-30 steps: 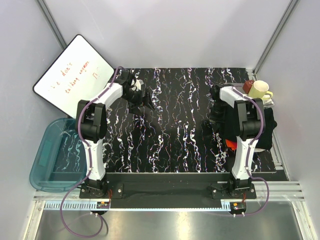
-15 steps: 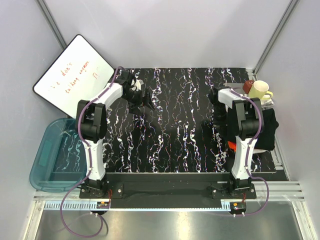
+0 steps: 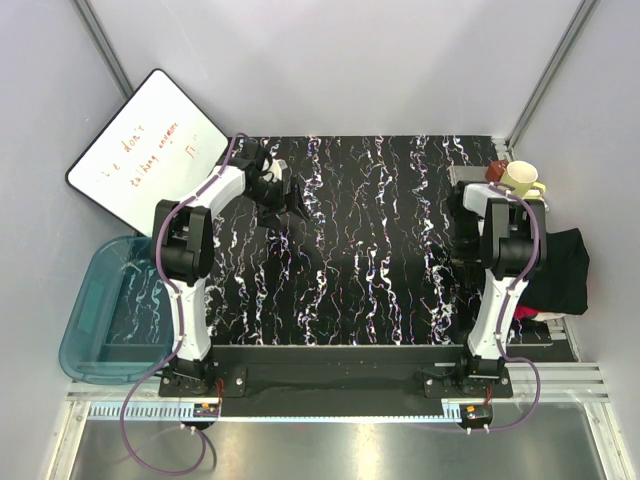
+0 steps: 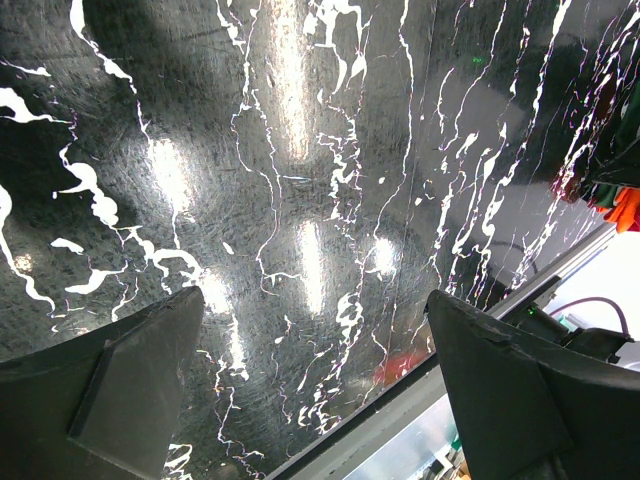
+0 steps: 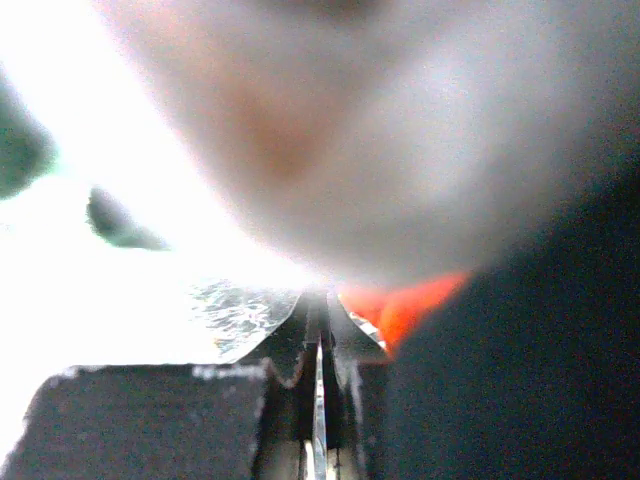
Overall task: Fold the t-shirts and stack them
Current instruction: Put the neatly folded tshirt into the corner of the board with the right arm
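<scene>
Top external: left arm reaches forward, left gripper (image 3: 285, 200) wide apart, empty; right arm folded, right gripper (image 5: 320, 325) closed, hold unclear. Black t-shirt (image 3: 556, 268) bunched, spilling rightward; long axis unclear

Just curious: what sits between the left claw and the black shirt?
Top view: bare marbled tabletop, then the right arm standing just before the black shirt.

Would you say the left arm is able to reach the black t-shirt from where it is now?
Probably not. The black t-shirt lies bunched at the far right edge of the table, beyond the right arm, while the left hand hangs open over the far left side.
</scene>
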